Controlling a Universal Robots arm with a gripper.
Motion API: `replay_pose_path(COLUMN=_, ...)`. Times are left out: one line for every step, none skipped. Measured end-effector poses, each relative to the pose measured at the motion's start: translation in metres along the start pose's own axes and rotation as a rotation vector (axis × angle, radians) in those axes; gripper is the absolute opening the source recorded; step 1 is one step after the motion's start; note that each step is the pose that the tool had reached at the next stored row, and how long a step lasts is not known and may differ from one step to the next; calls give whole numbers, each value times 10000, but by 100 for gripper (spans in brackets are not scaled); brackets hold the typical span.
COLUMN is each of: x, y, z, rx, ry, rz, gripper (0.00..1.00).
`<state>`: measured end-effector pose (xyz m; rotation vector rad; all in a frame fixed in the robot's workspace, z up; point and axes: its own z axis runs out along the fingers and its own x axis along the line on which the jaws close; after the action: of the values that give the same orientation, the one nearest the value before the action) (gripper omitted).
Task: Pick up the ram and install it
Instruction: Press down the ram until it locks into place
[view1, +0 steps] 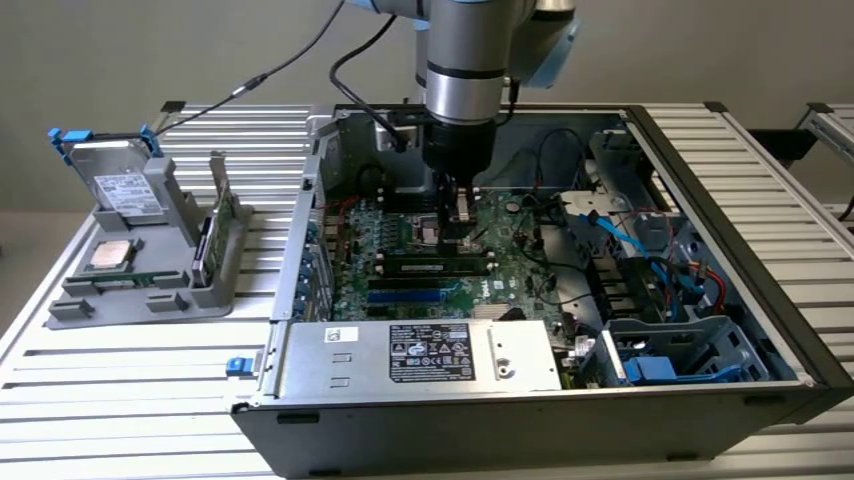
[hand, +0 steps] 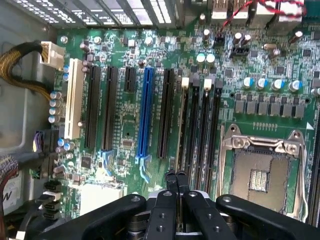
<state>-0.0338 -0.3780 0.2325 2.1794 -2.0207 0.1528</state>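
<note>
My gripper (view1: 458, 232) hangs inside the open computer case (view1: 747, 300), low over the green motherboard (view1: 400, 235). Its two black fingers are shut tip to tip with nothing visible between them. In the wrist view the gripper (hand: 176, 175) sits in line with the outermost of the black memory slots (hand: 202, 135). The ram (hand: 181, 132) stands edge-on in that slot as a thin strip. In the exterior view the ram (view1: 434, 267) is a dark stick with a pale label, seated across the board just in front of the gripper. Whether the fingertips touch its top edge is unclear.
The open processor socket (hand: 260, 175) lies beside the memory slots. Blue (hand: 146, 115) and black expansion slots run on the other side. The power supply (view1: 427, 355) fills the case front, with cables at the exterior view's right. A grey rack (view1: 134, 270) outside holds a drive, a chip and a green board.
</note>
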Motion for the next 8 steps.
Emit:
replay_pose_path(x=-3, y=31, z=2, rx=13, ry=0, rz=3, gripper=10)
replay_pose_path(x=-5, y=63, z=3, rx=27, ry=1, rz=5, gripper=10)
replay_pose_path(x=-8, y=96, z=4, rx=41, ry=1, rz=8, gripper=10)
replay_pose_path(x=-10, y=127, z=5, rx=54, ry=3, rz=11, gripper=10)
replay_pose_path(x=-12, y=152, z=6, rx=68, ry=4, rz=13, gripper=10)
replay_pose_path(x=-14, y=163, z=9, rx=78, ry=4, rz=16, gripper=10)
replay_pose_path(x=-16, y=165, z=18, rx=85, ry=2, rz=17, gripper=10)
replay_pose_path(x=-18, y=165, z=30, rx=89, ry=5, rz=16, gripper=10)
